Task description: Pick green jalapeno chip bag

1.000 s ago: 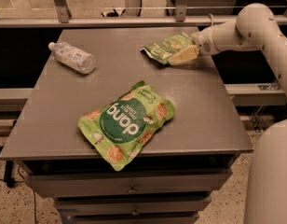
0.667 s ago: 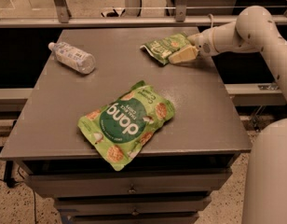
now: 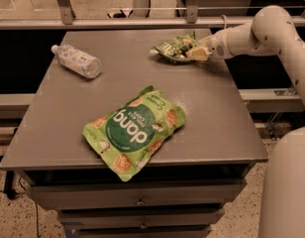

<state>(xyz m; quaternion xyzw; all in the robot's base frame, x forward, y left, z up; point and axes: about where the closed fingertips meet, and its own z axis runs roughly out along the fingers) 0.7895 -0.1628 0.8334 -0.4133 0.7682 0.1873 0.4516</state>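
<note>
Claw (image 3: 198, 53) clamps green jalapeno chip bag (image 3: 171, 48) (far edge, table (image 3: 217, 118)).

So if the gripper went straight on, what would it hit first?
The green jalapeno chip bag. The gripper, at the far right of the table, points across it with the bag at its tip, seemingly touching.

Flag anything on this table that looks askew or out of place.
The dang pouch lies crooked, one corner hanging past the front edge of the table. The water bottle lies on its side at the far left. The gripper is at the green jalapeno chip bag near the far right corner. Nothing looks spilled.
</note>
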